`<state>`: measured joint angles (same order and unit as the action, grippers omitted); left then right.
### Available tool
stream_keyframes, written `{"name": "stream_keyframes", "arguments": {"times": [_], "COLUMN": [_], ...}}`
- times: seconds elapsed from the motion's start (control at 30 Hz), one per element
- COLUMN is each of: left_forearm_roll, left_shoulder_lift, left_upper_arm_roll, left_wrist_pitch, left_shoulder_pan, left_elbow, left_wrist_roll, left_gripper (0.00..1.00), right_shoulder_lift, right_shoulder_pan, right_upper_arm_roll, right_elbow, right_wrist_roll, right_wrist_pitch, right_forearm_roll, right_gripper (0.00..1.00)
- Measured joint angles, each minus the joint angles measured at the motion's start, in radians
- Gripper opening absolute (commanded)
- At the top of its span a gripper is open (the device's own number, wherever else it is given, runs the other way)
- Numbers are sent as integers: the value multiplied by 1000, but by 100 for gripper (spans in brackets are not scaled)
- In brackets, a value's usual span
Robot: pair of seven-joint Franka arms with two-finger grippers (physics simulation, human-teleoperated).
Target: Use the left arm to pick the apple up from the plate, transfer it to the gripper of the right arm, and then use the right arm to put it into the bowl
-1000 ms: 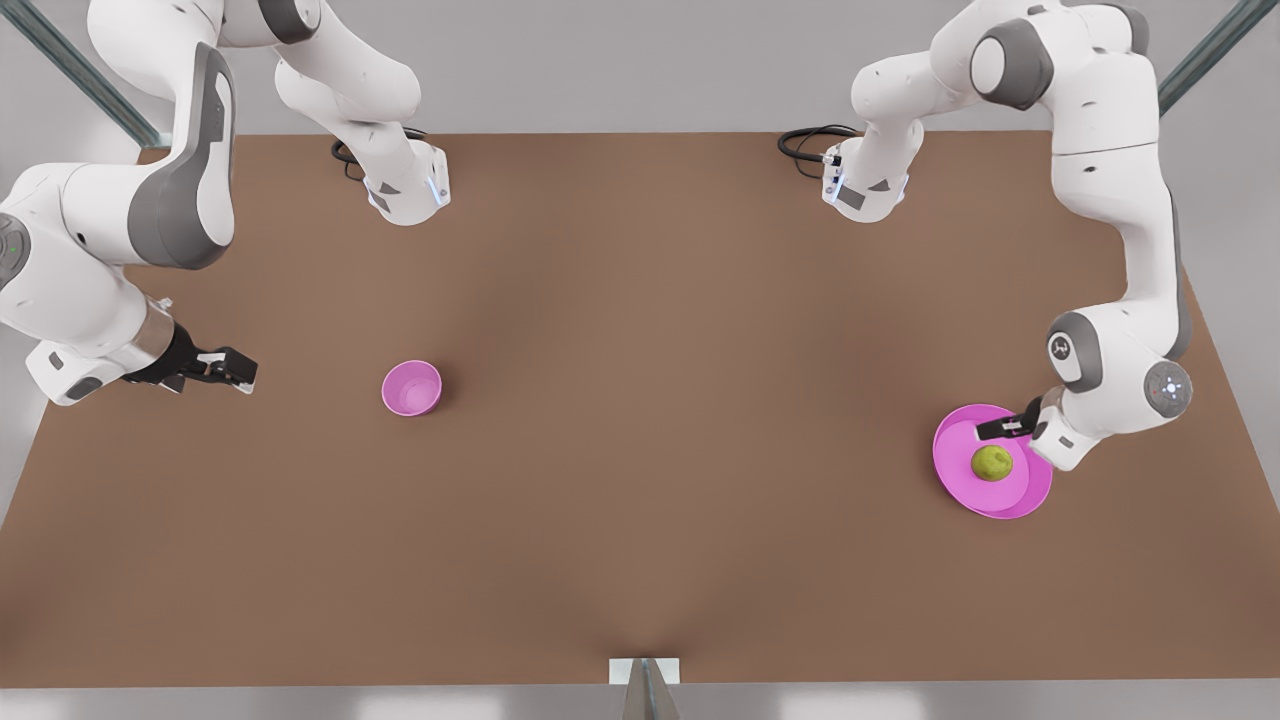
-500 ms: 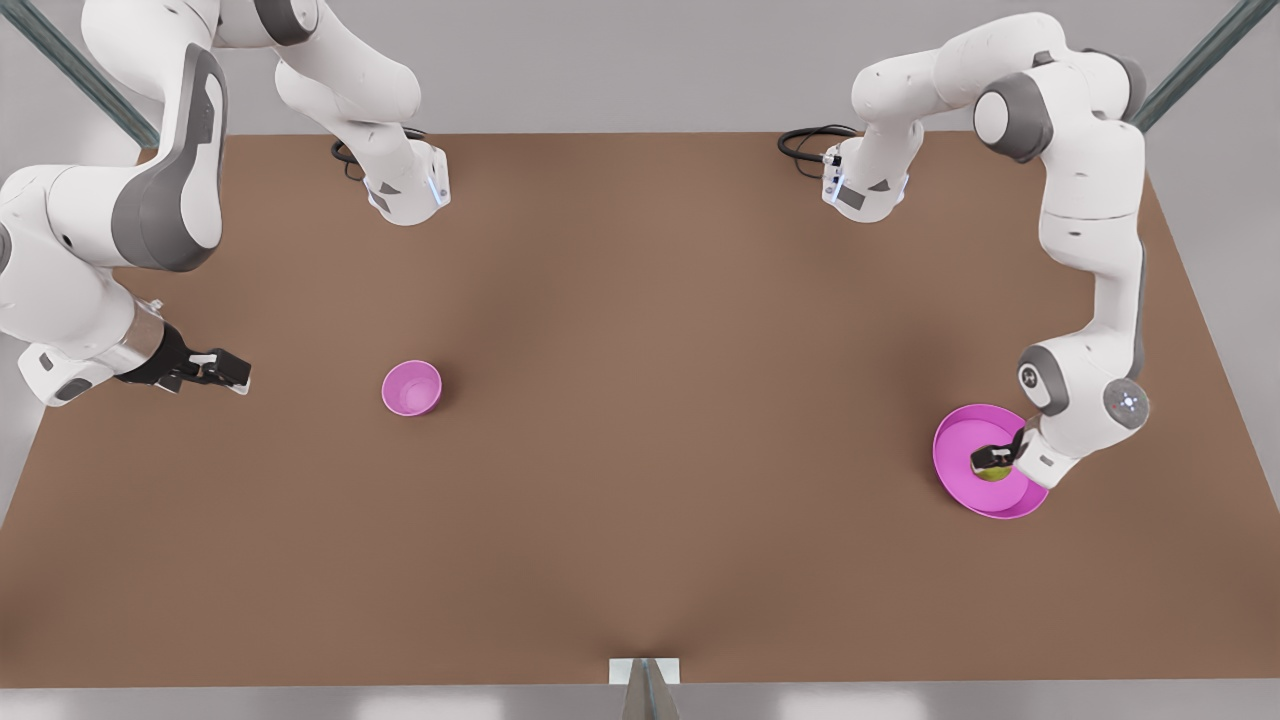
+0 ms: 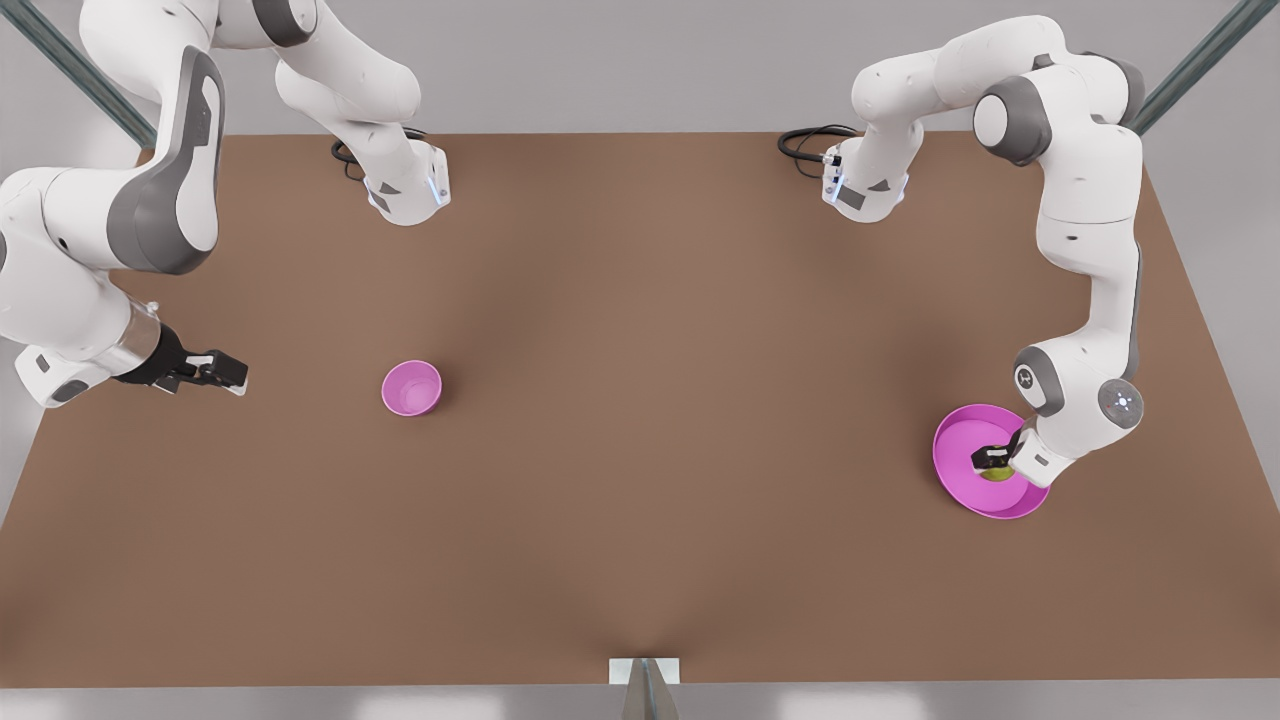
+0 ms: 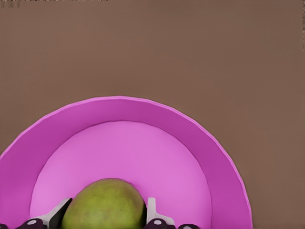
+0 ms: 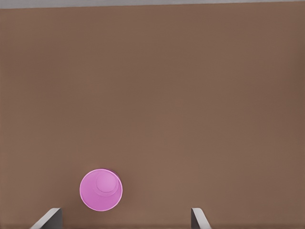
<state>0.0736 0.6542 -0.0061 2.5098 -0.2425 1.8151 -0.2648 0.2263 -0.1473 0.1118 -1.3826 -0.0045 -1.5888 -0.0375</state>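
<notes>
Left pincer settling round the apple on the plate

The left gripper (image 3: pixel 990 461), jaws apart, straddles the apple (image 4: pixel 104 204); close squarely before lifting off the plate (image 3: pixel 955 462), far right in the front view. The right gripper (image 3: pixel 215 372) waits wide open left of the bowl (image 3: pixel 411 388).

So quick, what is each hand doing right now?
Left hand: down on the plate, fingers either side of the apple; grip cannot be told.
Right hand: open, empty, waiting beside the bowl.
</notes>
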Motion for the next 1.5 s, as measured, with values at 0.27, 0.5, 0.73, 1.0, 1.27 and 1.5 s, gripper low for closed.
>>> {"name": "stream_keyframes", "arguments": {"times": [0.27,0.5,0.73,1.0,1.27,1.5], "left_forearm_roll": [-1,-4,9,416,1107,1354], "left_shoulder_lift": [15,-28,-181,-154,169,308], "left_upper_arm_roll": [0,-2,-21,-238,-329,-396], "left_wrist_pitch": [6,-2,-182,-332,-295,-253], "left_shoulder_pan": [2,20,308,404,567,578], "left_elbow": [-1,-1,-44,-146,-485,-622], "left_wrist_roll": [-10,-14,75,169,-216,-707], "left_gripper": [78,75,73,78,76,71], "right_shoulder_lift": [2,2,2,20,273,382], "right_shoulder_pan": [0,-1,-2,10,43,118], "right_upper_arm_roll": [0,0,0,25,46,84], "right_elbow": [0,0,0,5,-4,-118], "right_wrist_roll": [0,-1,-1,1,-14,-108], "right_wrist_pitch": [2,2,2,2,-47,-195], "right_forearm_roll": [0,0,0,156,891,1208], "right_gripper": [100,100,100,100,100,100]}}
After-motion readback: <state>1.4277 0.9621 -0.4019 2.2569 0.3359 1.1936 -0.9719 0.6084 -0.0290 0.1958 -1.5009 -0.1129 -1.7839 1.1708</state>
